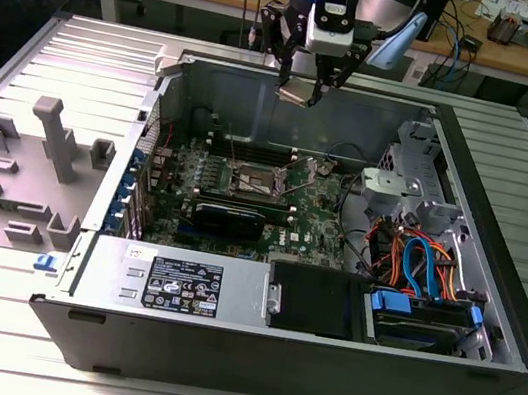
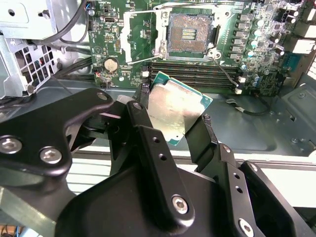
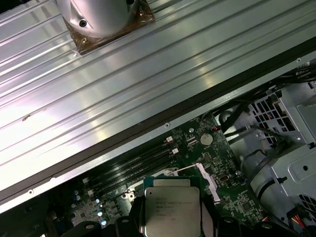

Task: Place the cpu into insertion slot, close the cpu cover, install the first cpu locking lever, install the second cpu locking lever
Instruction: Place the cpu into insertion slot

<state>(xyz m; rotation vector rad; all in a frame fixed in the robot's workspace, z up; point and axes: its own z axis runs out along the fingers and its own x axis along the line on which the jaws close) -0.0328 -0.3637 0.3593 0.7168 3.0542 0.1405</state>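
My gripper (image 1: 302,88) hangs above the back wall of the open computer case, shut on the cpu (image 1: 297,93). In the second wrist view the black fingers (image 2: 144,126) clamp two opposite edges of the cpu (image 2: 177,111), whose silvery top faces the camera at a tilt. The first wrist view shows the cpu (image 3: 172,211) from its printed side, over the green motherboard. The insertion slot (image 2: 190,33) lies bare below, its dark pin field uncovered. The cpu cover (image 2: 143,35) is folded open beside it. One thin wire lever (image 2: 223,66) stands loose by the slot (image 1: 263,179).
Long black memory slots (image 2: 197,71) run alongside the socket, with a coin battery (image 2: 110,64) near them. At the exterior view's right sits a drive bay with orange and blue cables (image 1: 415,263). A power supply (image 1: 178,285) fills the front. Grey fixtures (image 1: 50,142) stand on the left plate.
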